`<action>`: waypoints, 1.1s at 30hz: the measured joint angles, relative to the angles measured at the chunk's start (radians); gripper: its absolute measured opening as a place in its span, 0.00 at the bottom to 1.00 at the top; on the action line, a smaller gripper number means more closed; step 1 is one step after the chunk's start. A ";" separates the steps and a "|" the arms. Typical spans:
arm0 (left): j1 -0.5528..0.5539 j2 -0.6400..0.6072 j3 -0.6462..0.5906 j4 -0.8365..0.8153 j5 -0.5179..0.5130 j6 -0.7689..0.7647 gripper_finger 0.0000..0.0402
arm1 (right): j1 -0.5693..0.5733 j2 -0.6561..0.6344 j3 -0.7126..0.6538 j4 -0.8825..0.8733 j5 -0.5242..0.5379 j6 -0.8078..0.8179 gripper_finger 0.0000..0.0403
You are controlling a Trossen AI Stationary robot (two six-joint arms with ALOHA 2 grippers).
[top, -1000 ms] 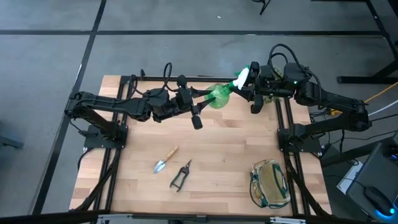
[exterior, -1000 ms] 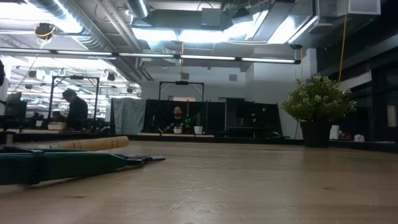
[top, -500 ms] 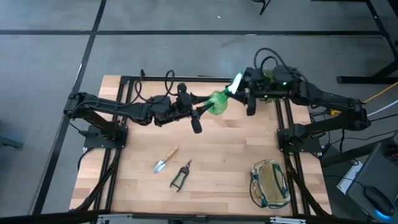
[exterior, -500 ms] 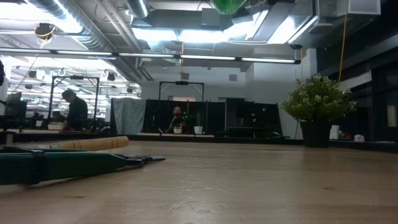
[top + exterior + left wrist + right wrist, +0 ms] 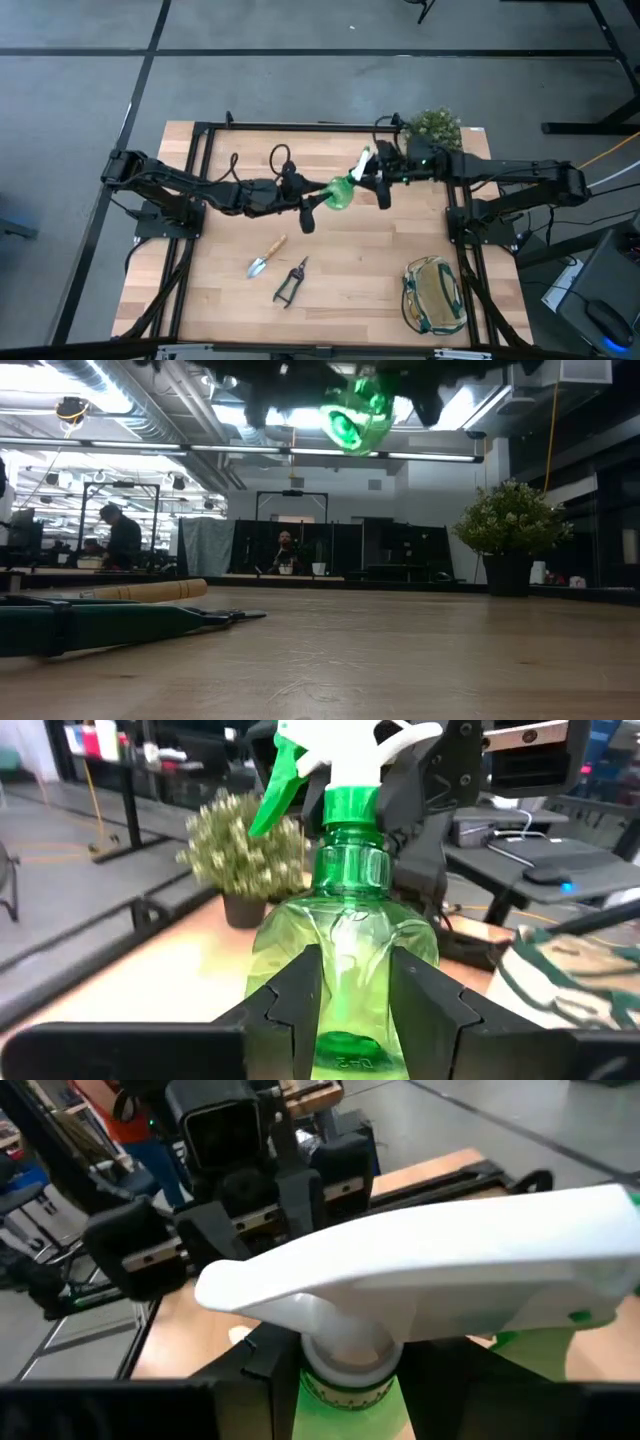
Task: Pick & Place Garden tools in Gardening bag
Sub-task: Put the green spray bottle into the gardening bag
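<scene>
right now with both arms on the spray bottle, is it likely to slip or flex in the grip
The spray bottle looks like smooth, see-through plastic, so its rounded body could slip between the left gripper fingers. Thin walls like that probably give a little under squeeze. The right gripper sits at the stiffer neck under the white nozzle, likely the firmer hold. It appears nearly empty, so probably light.

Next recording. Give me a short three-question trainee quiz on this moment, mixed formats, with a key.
1. True or false: the green translucent spray bottle stands on the wooden table.
2. Which tools grip it? A) left only B) right only C) left tool and right tool
3. Name the two items lying beside each other on the table.

Key: 1. False, it is held aloft. 2. C. 3. The wooden-handled metal trowel and green-handled pruning shears.
</scene>
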 joint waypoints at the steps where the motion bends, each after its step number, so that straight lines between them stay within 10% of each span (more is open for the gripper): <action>1: -0.006 0.003 -0.022 0.020 0.000 -0.013 0.26 | 0.005 0.007 -0.022 0.022 0.000 0.000 0.34; 33: -0.032 0.293 -0.117 -0.070 0.258 -0.029 0.31 | 0.170 0.403 -0.190 0.347 0.009 0.028 0.34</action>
